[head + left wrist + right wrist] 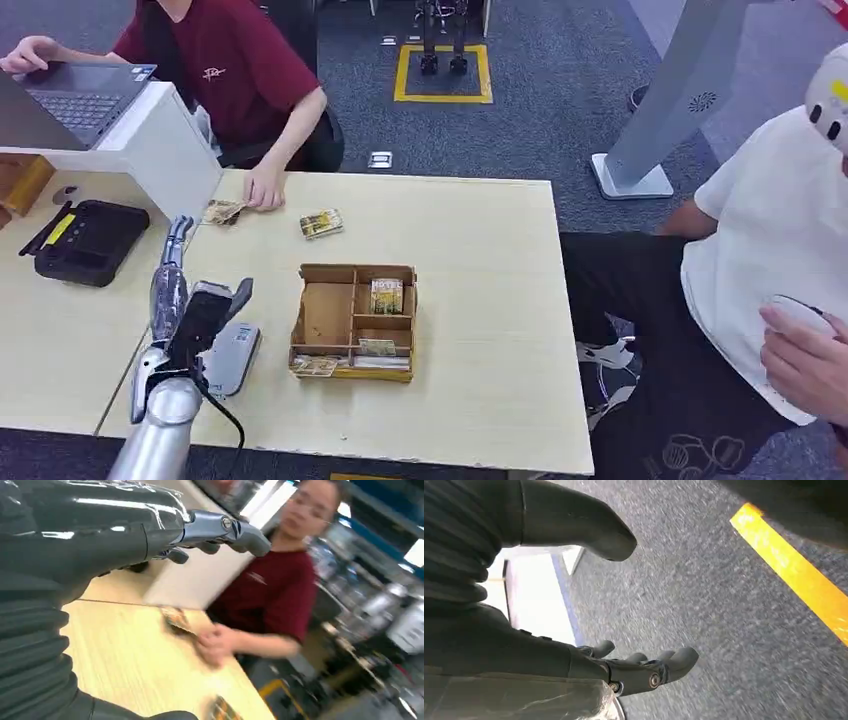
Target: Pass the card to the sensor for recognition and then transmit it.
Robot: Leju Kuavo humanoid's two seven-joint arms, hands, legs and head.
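My left hand (172, 280) hovers over the table's left part with its fingers stretched out and nothing in them. Its fingertips (240, 530) point toward a card (223, 211) (176, 619) lying by the hand (265, 190) of a person in a red shirt. A second card (321, 223) (222, 710) lies flat a little to the right. A grey flat sensor device (238, 358) sits on the table just under my left forearm. My right hand (624, 667) hangs over grey carpet, thumb and fingers apart, holding nothing.
A cardboard organiser (330, 318) with several cards in its compartments stands mid-table. A black terminal (85, 240) sits at the far left beside a white stand carrying a laptop (80, 100). A person in a white shirt (770, 260) sits off the table's right edge.
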